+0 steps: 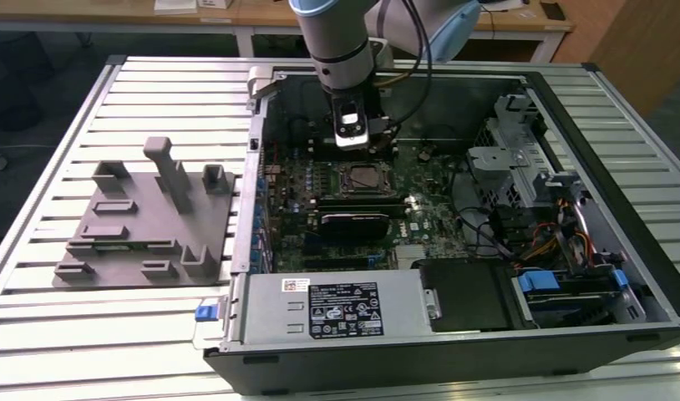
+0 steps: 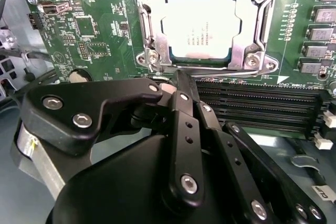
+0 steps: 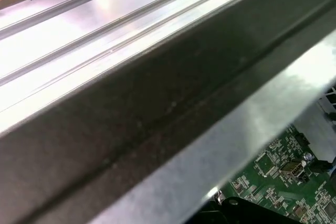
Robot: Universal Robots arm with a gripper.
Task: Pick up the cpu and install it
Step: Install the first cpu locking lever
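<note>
My gripper (image 2: 170,85), nearest the lens in the second wrist view, has its fingers drawn together on nothing, since the cpu (image 2: 200,22) already lies flat in its socket frame (image 2: 149,56) on the motherboard (image 2: 94,30), just beyond my fingertips.

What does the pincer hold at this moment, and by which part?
Nothing. In the second wrist view the pincer is closed with nothing between its tips, while the cpu lies in its socket on the motherboard, apart from the pincer.
</note>
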